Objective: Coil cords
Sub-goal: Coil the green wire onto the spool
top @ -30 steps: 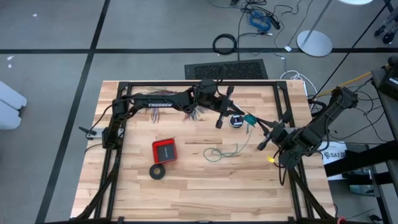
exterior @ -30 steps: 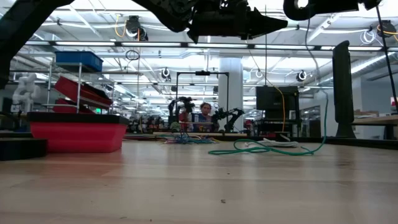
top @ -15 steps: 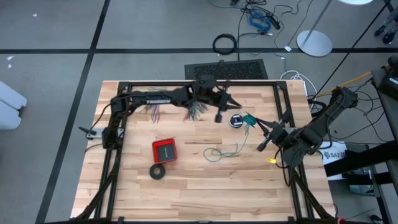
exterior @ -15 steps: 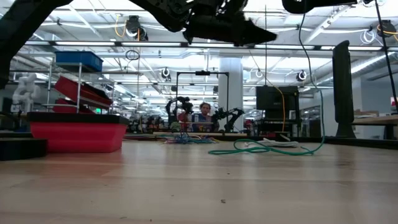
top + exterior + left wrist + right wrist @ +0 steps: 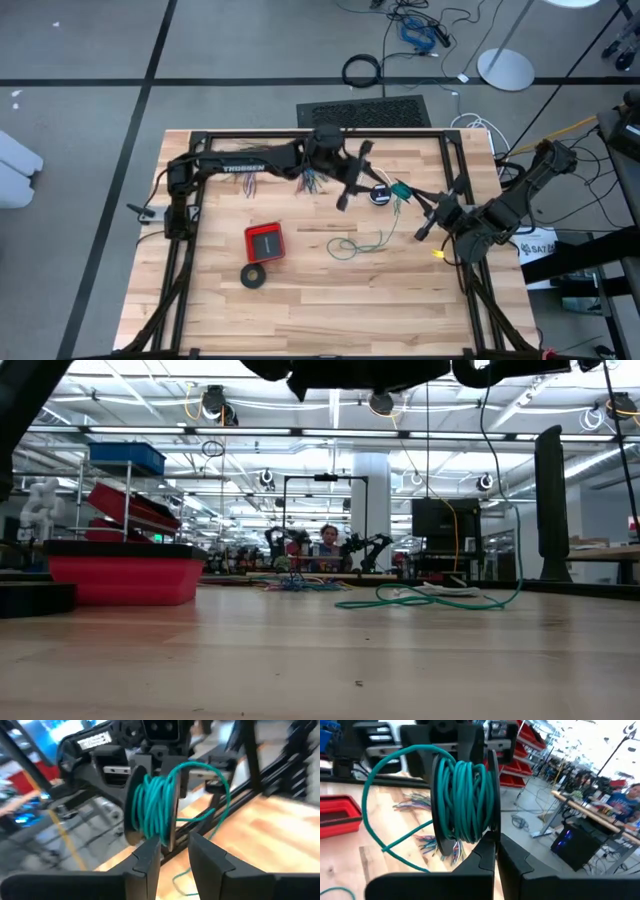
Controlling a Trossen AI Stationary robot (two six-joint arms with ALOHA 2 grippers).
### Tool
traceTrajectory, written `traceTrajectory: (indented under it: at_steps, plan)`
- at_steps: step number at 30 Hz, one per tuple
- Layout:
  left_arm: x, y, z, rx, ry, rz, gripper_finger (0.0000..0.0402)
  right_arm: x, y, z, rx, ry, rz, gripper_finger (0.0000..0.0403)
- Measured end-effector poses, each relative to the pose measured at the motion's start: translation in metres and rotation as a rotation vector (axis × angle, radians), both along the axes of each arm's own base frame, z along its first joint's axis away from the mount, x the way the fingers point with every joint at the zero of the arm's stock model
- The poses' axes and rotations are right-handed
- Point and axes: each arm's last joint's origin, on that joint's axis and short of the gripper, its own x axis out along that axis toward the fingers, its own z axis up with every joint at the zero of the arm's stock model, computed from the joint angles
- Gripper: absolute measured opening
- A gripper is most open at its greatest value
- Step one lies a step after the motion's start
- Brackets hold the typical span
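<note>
The teal wire is partly wound into a small coil [image 5: 465, 800], held up in the air at the tips of my right gripper [image 5: 496, 845], which is shut, over the table's right half [image 5: 400, 190]. Its loose tail drops to a loop lying on the table [image 5: 352, 245], [image 5: 430, 600]. My left gripper [image 5: 175, 845] is open. It faces the coil [image 5: 152, 805] from the table's left, just short of it, with nothing between its fingers [image 5: 350, 192]. The white cord's black round piece [image 5: 380, 194] lies on the table between the two grippers. My right gripper holds the teal coil at its lower end [image 5: 470, 837], right at the fingertips. The fingers come nearly level from the table's right side. Coil and fingers hide whether the loops are pinched or wrapped around the tips. The coil stands upright, clear of the table; the tail hangs slack.
A fanned bundle of many-coloured wires [image 5: 315, 183] lies under my left arm at the back. A red box [image 5: 265, 241] and a black tape ring [image 5: 253, 276] sit at the near left. Black frame rails [image 5: 455, 160] border the tabletop.
My left gripper has risen, leaving most of the low view's top edge, and has drawn back a little toward the table's left. The coil and my right gripper have kept still. The loop on the table has not moved.
</note>
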Motion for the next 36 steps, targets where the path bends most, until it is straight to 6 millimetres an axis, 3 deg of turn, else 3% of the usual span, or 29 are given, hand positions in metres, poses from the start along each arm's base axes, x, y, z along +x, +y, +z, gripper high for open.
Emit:
traceTrajectory:
  at_steps: [8, 15, 22, 36]
  plan:
    - [0.008, -0.021, -0.001, 0.096, -0.038, 0.101, 0.0107, 0.002, -0.001, -0.001, 0.014, 0.004, 0.000, 0.0000]
    - [0.008, -0.020, 0.000, 0.070, -0.041, 0.106, 0.0097, 0.003, -0.001, -0.002, 0.028, 0.010, 0.011, 0.0000]
    - [0.007, -0.020, -0.002, 0.069, -0.023, 0.076, 0.0012, 0.003, -0.001, -0.001, 0.034, -0.002, 0.003, 0.0000]
    - [0.005, -0.010, -0.006, 0.064, 0.022, 0.106, 0.0003, 0.005, 0.003, 0.005, -0.004, -0.010, 0.010, 0.0000]
